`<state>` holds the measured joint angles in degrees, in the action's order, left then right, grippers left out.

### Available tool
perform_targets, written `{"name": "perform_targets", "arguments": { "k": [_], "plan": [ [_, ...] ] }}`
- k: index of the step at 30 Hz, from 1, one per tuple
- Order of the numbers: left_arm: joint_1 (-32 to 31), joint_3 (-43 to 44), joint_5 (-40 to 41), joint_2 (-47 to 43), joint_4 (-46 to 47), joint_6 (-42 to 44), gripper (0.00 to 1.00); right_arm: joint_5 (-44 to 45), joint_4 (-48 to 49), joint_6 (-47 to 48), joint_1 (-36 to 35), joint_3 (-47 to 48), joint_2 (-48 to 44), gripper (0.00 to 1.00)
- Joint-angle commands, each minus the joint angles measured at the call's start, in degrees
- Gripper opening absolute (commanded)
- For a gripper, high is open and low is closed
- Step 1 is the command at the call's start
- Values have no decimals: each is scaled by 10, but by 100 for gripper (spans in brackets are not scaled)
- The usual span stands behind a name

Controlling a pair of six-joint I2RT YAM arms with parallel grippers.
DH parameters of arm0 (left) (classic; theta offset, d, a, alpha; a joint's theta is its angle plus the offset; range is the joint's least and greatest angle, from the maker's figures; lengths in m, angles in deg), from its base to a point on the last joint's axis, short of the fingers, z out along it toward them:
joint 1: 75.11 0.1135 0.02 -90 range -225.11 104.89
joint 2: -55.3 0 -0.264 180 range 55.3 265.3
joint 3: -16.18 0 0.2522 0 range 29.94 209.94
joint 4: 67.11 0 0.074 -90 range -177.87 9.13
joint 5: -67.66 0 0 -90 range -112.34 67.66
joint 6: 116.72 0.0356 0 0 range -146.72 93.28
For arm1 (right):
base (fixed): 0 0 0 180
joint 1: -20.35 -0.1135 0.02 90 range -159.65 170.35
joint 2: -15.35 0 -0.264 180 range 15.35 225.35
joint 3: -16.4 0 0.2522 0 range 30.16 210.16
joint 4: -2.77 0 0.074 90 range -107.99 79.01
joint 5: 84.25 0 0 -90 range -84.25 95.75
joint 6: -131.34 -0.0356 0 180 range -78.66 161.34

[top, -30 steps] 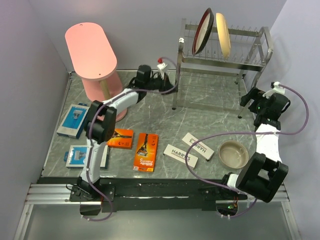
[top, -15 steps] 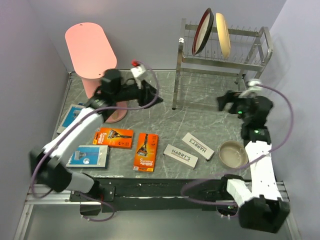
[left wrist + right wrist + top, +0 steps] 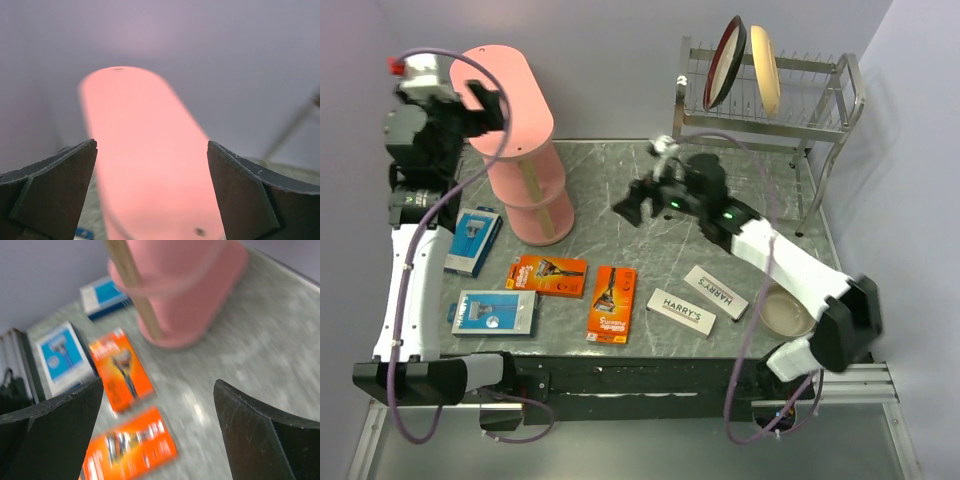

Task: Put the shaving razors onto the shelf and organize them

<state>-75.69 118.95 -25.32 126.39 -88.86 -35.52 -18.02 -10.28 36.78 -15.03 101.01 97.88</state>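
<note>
Two orange cards [image 3: 550,275] [image 3: 612,303], two blue cards [image 3: 472,240] [image 3: 495,312], two white boxes [image 3: 716,291] [image 3: 682,311], two plates [image 3: 725,62] [image 3: 766,70], one shelf [image 3: 525,112].

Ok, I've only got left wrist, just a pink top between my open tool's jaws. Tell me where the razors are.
Observer: All six lie on the table, none on the shelf: blue cards left, orange cards middle, Harry's boxes right.
Operator: Give me the right tool.
Observer: Right tool is open and empty, over mid-table, facing the shelf.
Operator: Now the far right corner.
Observer: Two plates stand in a wire rack.
</note>
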Motion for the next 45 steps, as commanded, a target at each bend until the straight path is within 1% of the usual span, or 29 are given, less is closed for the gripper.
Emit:
{"name": "perform_targets", "arguments": {
  "k": [1, 2, 3, 4, 7, 8, 11, 16, 17, 18, 20, 21, 24, 25, 26, 28, 29, 31, 32, 34, 35, 37, 38, 40, 41, 42, 43, 44, 45],
  "plan": [
    [81, -5, 104, -9, 5, -92, 97, -9, 103, -40, -48, 123, 103, 97],
    [93, -21, 127, -17, -4, -104, 97, -1, 108, -49, -61, 145, 125, 96],
    [110, -25, 136, -20, -11, -132, 97, 0, 118, -58, -66, 164, 163, 96],
    [120, -31, 140, -24, -18, -145, 97, 1, 127, -75, -72, 194, 180, 96],
    [146, -67, 116, -43, -22, -171, 97, 16, 176, -83, -92, 220, 230, 96],
    [152, -86, 112, -52, -20, -172, 97, 18, 186, -84, -100, 227, 242, 96],
    [165, -103, 107, -61, -21, -163, 97, 33, 204, -89, -118, 272, 307, 96],
    [189, -116, 109, -75, -21, -146, 97, 99, 242, -88, -145, 344, 370, 97],
    [191, -118, 119, -79, -22, -138, 97, 102, 244, -85, -150, 357, 394, 98],
    [193, -119, 149, -79, -25, -138, 97, 121, 243, -76, -159, 385, 407, 98],
    [202, -119, 166, -72, -34, -147, 97, 148, 238, -68, -167, 408, 438, 98],
    [206, -118, 164, -68, -36, -153, 97, 154, 240, -63, -170, 422, 445, 96],
    [225, -123, 104, -48, -5, -170, 97, 200, 230, -42, -178, 436, 457, 91],
    [227, -133, 49, -40, 8, -171, 97, 220, 231, -37, -178, 433, 453, 91],
    [232, -140, 30, -34, 52, -169, 97, 228, 233, -31, -177, 427, 448, 90],
    [233, -162, -34, -17, 101, -162, 97, 234, 233, -17, -171, 417, 441, 80],
    [233, -171, -52, -10, 144, -153, 97, 234, 234, -15, -168, 414, 440, 71],
    [235, -191, -75, 18, 184, -141, 97, 234, 234, -9, -164, 408, 434, 61],
    [236, -193, -85, 29, 198, -125, 97, 232, 232, -5, -160, 405, 433, 54],
    [236, -198, -84, 65, 234, -108, 97, 227, 225, 9, -156, 402, 423, 49],
    [237, -196, -81, 79, 242, -98, 97, 219, 220, 13, -150, 397, 418, 45],
    [239, -177, -100, 125, 257, -92, 97, 213, 217, 24, -143, 378, 398, 39],
    [240, -170, -111, 140, 261, -93, 97, 210, 216, 26, -138, 370, 392, 32],
    [243, -154, -139, 178, 278, -113, 97, 201, 212, 33, -124, 352, 380, 27],
    [247, -152, -155, 187, 289, -125, 97, 197, 205, 40, -114, 344, 375, 22],
    [250, -151, -203, 208, 320, -135, 99, 188, 199, 41, -109, 337, 364, 20],
    [250, -149, -232, 217, 331, -149, 99, 182, 193, 42, -102, 332, 357, 18],
    [250, -151, -254, 225, 348, -158, 99, 175, 183, 41, -97, 316, 348, 17],
    [250, -154, -297, 242, 366, -169, 97, 159, 178, 56, -83, 307, 330, 17]
  ]
}}
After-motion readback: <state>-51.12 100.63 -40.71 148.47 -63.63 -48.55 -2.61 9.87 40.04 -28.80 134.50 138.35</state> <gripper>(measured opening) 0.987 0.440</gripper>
